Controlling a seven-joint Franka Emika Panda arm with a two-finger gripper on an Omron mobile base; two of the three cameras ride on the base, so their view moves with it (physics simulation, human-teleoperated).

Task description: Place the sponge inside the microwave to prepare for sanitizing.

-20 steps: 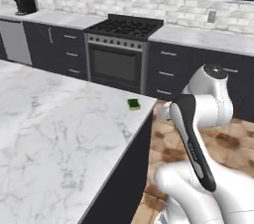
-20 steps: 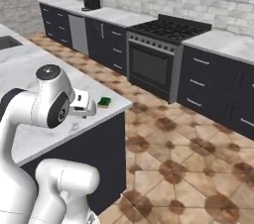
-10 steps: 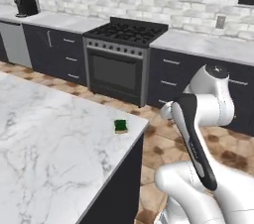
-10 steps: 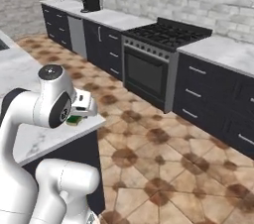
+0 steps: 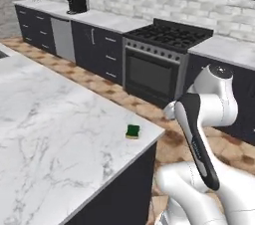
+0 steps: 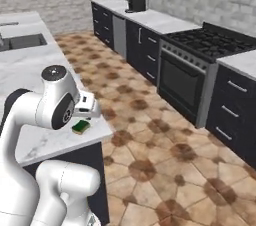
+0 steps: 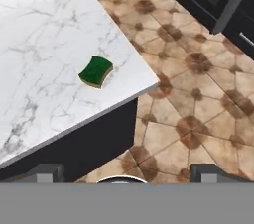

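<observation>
The sponge (image 5: 133, 131), a small green block with a yellow layer, lies flat on the white marble island counter (image 5: 60, 134) close to its corner. In the right base view the sponge (image 6: 81, 127) sits just below and in front of my hand. In the hand view the sponge (image 7: 96, 71) is ahead of and left of my gripper (image 7: 130, 171), well apart from it. The gripper is open and holds nothing; its two dark fingertips stand wide apart. It hovers above the counter's edge and the tiled floor. The microwave is out of view.
A black stove with an oven (image 5: 159, 59) stands in the dark cabinet run along the back wall. A coffee machine (image 5: 76, 3) sits on that back counter. A sink (image 6: 22, 41) is set into the island. Brown tiled floor (image 6: 150, 135) lies between island and cabinets.
The whole picture has shifted in both base views, so the base has turned left and moved closer to the island. The sponge stays at the counter corner. The gripper stays open.
</observation>
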